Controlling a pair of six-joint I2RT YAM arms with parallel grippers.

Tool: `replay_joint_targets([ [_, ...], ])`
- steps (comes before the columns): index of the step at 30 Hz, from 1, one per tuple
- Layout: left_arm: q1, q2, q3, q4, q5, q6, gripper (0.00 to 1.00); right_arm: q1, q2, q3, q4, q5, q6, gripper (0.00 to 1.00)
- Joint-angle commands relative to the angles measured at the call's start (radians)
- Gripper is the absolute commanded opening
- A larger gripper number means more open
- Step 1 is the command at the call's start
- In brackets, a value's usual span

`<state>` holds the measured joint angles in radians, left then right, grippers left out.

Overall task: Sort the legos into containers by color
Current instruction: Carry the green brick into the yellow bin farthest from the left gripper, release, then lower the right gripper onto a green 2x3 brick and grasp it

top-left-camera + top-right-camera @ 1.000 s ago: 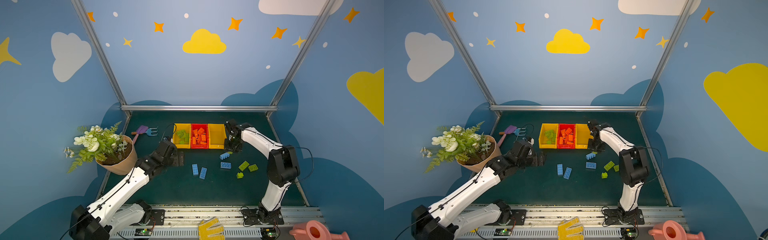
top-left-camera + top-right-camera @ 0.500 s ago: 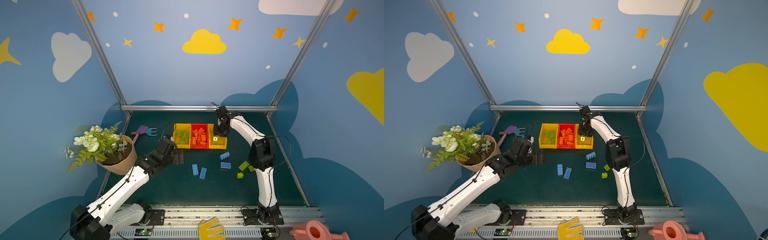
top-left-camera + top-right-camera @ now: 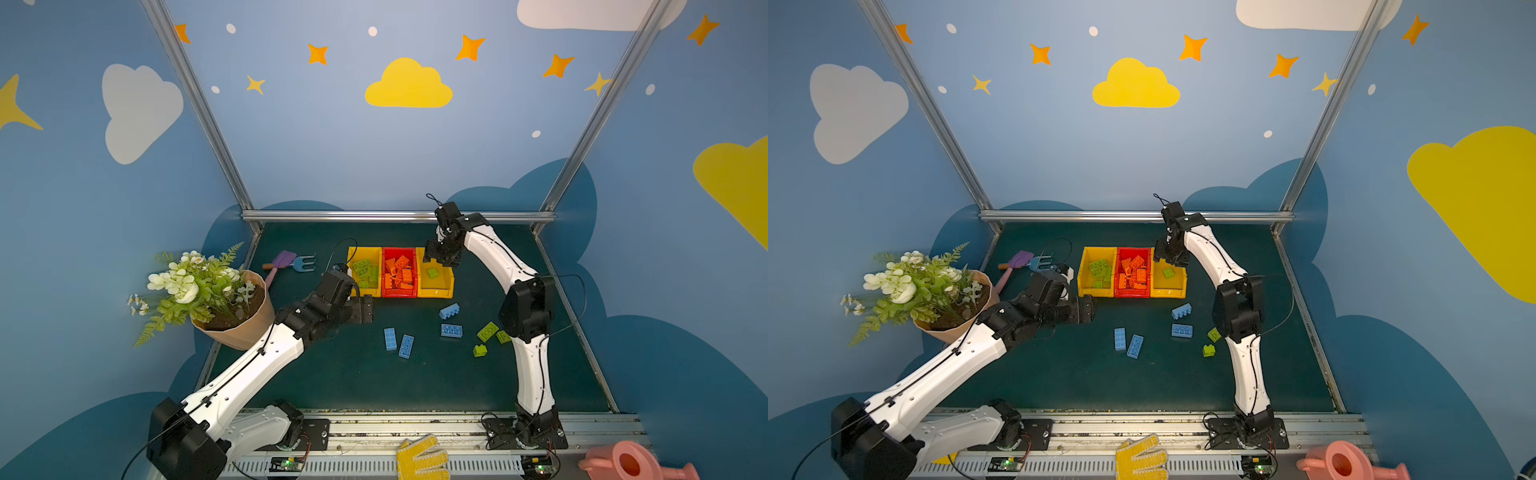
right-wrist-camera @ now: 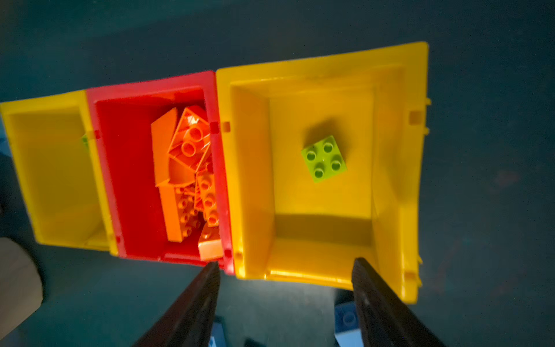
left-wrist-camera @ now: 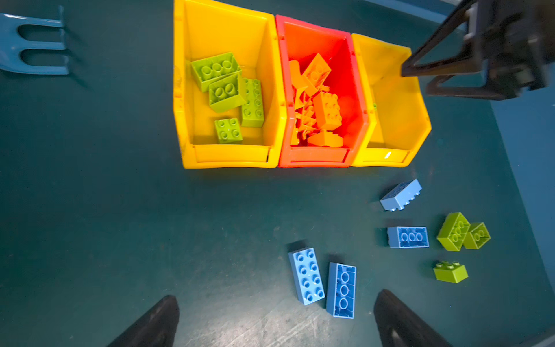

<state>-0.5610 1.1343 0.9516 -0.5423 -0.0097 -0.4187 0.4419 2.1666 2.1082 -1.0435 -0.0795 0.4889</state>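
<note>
Left fingers (image 5: 156,324): wide apart, empty, hovering over the bench just near of the left yellow container (image 5: 186,90).
Left yellow container: four green legos (image 5: 222,87) inside.
Red container (image 5: 315,156): a heap of orange legos (image 5: 327,111); orange looks finished.
Right yellow container (image 4: 390,150): one small green brick (image 4: 324,158) alone on its floor, split from the other greens and probably misplaced.
Right fingers (image 4: 192,306): apart, empty, above that container.
Loose: four blue legos (image 5: 307,275) mid-bench, three loose green legos (image 5: 453,231) further right.
Progress: roughly two-thirds binned by my judgement; no blue is in yet.
Bench (image 3: 353,382): dark green, scuffed.
Room: blue walls (image 3: 374,166) with painted clouds and stars; flower pot (image 3: 245,328) left, pink watering can (image 3: 631,463) near right.
</note>
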Motion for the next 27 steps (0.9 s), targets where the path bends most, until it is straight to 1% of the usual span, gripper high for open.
replay_joint_targets([
  [1,0.003,0.016,0.018,0.085,0.063,0.027,1.0,0.003,-0.164,-0.11,-0.043,0.042,-0.011,0.68],
  [7,-0.013,0.081,0.07,0.166,0.127,0.037,1.0,-0.003,-0.45,-0.48,0.029,0.097,0.038,0.7],
  [9,-0.036,0.118,0.096,0.173,0.139,0.048,1.0,-0.008,-0.539,-0.603,0.036,0.119,0.057,0.71],
  [14,-0.107,0.185,0.136,0.18,0.161,0.044,1.0,-0.021,-0.725,-0.846,0.042,0.15,0.113,0.72],
  [18,-0.173,0.216,0.161,0.175,0.165,0.046,1.0,-0.051,-0.863,-1.033,0.062,0.166,0.197,0.73],
  [21,-0.206,0.223,0.167,0.154,0.15,0.044,1.0,-0.078,-0.938,-1.156,0.098,0.166,0.251,0.74],
  [23,-0.217,0.213,0.15,0.153,0.141,0.031,1.0,-0.097,-0.962,-1.206,0.113,0.156,0.271,0.74],
  [27,-0.23,0.169,0.096,0.167,0.142,0.005,1.0,-0.119,-0.944,-1.234,0.125,0.154,0.277,0.74],
])
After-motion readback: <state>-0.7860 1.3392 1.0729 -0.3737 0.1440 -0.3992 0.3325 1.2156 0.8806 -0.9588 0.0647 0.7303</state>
